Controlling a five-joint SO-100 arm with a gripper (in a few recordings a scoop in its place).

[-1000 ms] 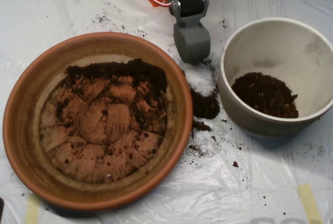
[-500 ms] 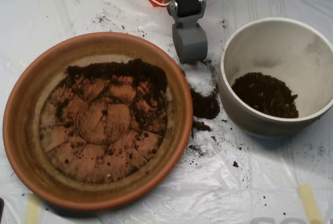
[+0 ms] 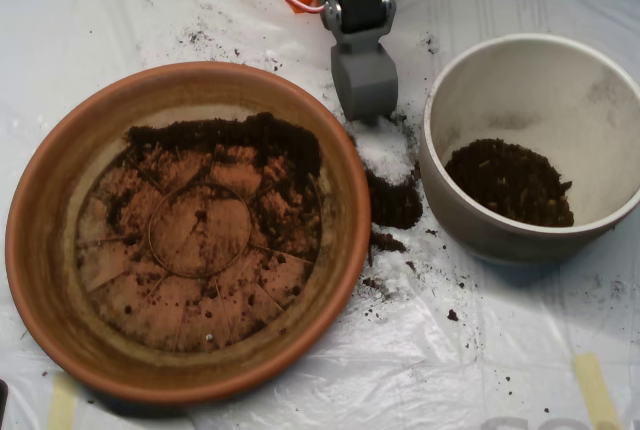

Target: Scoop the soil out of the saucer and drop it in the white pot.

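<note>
Seen from above, a wide terracotta saucer [image 3: 50,250] sits on the left of a white plastic-covered table [image 3: 500,370], with dark soil [image 3: 235,140] banked along the upper edge of its floor and a thin smear across the rest. To the right stands the white pot [image 3: 600,80], holding a mound of soil in its lower part. Between the two, at the top, the grey scoop [image 3: 364,85] hangs with its shells closed together and nothing seen held, its tip just above a white powder patch [image 3: 385,150] beside a spilled soil clump [image 3: 395,202].
</note>
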